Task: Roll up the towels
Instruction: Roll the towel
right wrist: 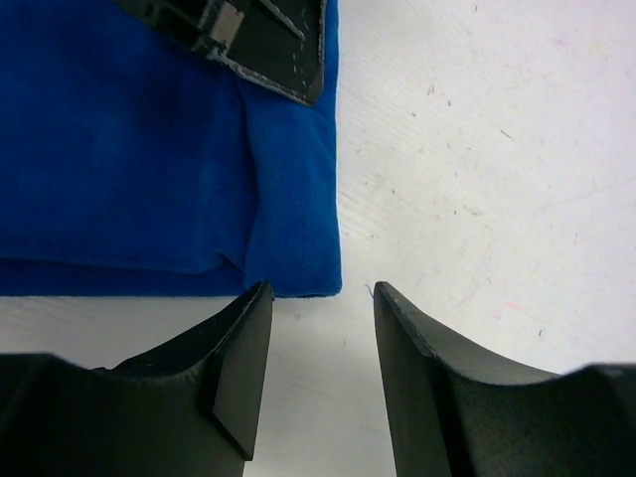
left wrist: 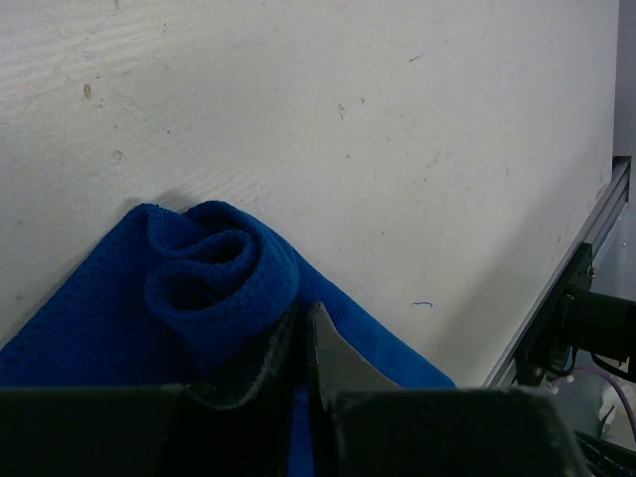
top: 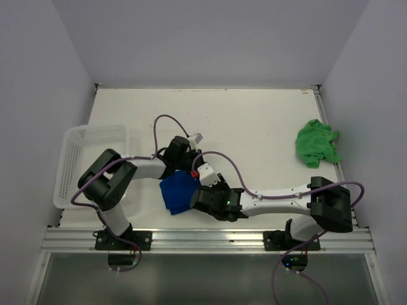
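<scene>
The royal blue towel (top: 177,192) lies on the white table near the front edge, between the two arms. In the left wrist view one end of it (left wrist: 219,278) is curled into a loose roll. My left gripper (top: 189,174) (left wrist: 306,313) is shut, with blue cloth pinched between its fingers beside the roll. Its fingers (right wrist: 268,50) show on the towel (right wrist: 129,149) in the right wrist view. My right gripper (top: 201,194) (right wrist: 316,293) is open and empty, just off the towel's corner. The bright green towel (top: 316,143) lies crumpled at the far right.
A white mesh basket (top: 76,152) stands at the table's left edge beside the left arm. The aluminium rail (top: 210,240) runs along the front edge, also seen in the left wrist view (left wrist: 566,288). Purple cables loop over both arms.
</scene>
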You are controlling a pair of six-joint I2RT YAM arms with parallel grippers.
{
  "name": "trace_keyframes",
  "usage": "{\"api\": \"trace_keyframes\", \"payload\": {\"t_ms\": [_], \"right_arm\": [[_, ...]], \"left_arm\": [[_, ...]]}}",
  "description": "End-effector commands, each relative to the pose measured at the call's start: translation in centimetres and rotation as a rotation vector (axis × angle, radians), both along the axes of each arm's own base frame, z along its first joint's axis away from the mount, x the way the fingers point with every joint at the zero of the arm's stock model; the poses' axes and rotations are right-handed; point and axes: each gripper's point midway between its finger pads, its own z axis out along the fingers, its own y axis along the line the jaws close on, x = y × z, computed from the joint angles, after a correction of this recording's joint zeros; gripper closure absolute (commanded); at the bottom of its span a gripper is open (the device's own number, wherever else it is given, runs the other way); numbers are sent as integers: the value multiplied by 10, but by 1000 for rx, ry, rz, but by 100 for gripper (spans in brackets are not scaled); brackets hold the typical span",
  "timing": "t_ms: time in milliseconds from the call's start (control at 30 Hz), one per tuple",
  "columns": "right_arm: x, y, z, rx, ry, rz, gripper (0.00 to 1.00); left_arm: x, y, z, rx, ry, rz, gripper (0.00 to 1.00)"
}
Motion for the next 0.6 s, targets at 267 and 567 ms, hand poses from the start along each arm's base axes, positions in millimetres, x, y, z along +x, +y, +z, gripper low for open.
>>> {"api": "trace_keyframes", "payload": {"t_ms": [267,567], "right_arm": [[-2,15,24,426,50,-66,53],[25,0,7,803,241,-209,55]], "left_arm": [[-8,30,-38,139,59,55,87],[-11,32,-38,140,64,59,87]]}}
